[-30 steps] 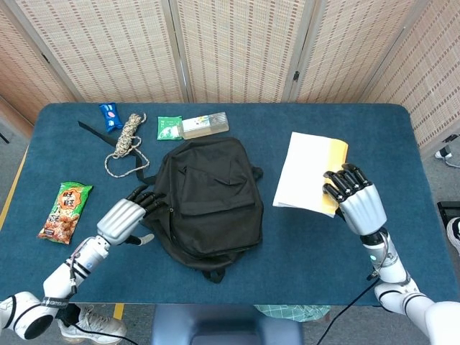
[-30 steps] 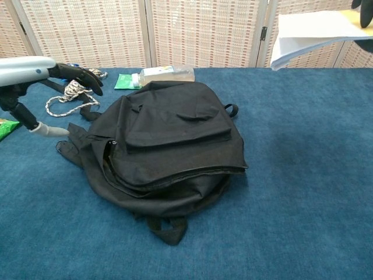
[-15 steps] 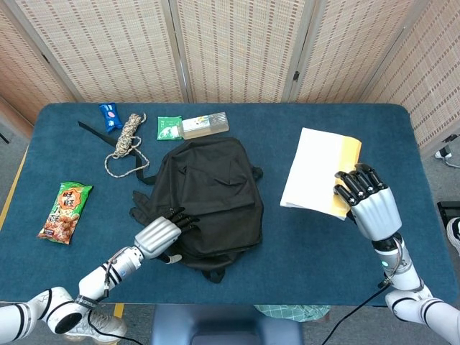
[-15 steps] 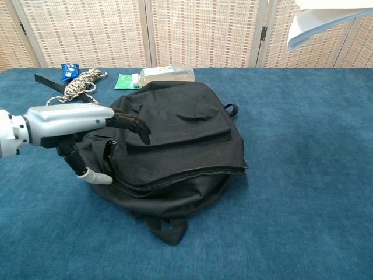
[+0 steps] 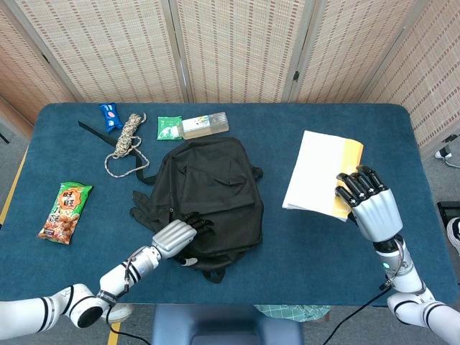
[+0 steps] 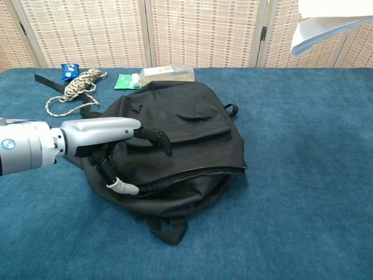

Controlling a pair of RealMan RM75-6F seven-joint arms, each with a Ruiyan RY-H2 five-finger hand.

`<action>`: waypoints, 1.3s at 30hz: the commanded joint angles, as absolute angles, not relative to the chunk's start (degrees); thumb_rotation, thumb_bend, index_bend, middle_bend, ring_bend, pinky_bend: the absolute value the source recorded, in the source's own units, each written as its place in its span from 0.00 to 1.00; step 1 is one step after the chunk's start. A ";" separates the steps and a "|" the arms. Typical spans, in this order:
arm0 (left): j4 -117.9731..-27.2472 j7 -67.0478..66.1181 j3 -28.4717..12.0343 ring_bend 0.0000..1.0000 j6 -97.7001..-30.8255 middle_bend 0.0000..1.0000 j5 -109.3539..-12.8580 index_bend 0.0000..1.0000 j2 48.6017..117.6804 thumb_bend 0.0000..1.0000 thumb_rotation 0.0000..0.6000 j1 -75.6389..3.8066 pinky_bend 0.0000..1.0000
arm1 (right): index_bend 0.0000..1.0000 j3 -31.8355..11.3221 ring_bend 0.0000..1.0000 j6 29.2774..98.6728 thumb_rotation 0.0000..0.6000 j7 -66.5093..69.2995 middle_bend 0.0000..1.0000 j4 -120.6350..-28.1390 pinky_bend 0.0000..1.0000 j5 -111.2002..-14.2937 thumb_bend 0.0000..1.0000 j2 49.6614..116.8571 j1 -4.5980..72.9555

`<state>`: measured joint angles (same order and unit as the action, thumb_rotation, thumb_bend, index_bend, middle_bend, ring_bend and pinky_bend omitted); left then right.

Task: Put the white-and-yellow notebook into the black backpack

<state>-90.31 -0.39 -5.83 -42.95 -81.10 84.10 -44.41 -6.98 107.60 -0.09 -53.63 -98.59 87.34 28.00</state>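
Note:
The black backpack lies flat in the middle of the blue table, seen again in the chest view as the backpack. My left hand reaches over its lower left edge, fingers spread and holding nothing; the chest view shows this left hand hovering above the bag's zipper side. My right hand holds the white-and-yellow notebook up in the air to the right of the bag. Only the notebook's lower corner shows at the top right of the chest view.
Along the far side lie a blue packet, a coiled rope, a green pouch and a clear bottle. A snack bag sits at the left. Wicker screens stand behind the table.
My left hand has slid right along the table's front onto the backpack's lower left edge. My right hand has lifted the notebook slightly up and to the right.

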 commanded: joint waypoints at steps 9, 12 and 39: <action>-87.55 -0.88 -7.24 0.16 -42.70 0.17 -75.07 0.28 88.49 0.29 1.00 -45.74 0.05 | 0.80 -7.35 0.49 107.31 1.00 0.83 0.48 -52.74 0.36 -98.81 0.47 87.86 27.47; -86.63 -0.84 -7.69 0.17 -43.42 0.17 -73.44 0.31 89.37 0.30 1.00 -45.57 0.05 | 0.80 -7.42 0.49 107.15 1.00 1.18 0.48 -52.33 0.36 -98.78 0.47 88.08 27.34; -86.66 14.28 -18.49 0.33 -45.12 0.35 -61.40 0.62 85.94 0.76 1.00 -44.41 0.09 | 0.80 -5.81 0.50 110.95 1.00 6.88 0.49 -61.04 0.36 -104.07 0.47 87.94 26.84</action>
<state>-86.36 13.23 -16.21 -46.69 -64.49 87.62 -43.58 -6.47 110.12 5.83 -59.36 -102.89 88.22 27.05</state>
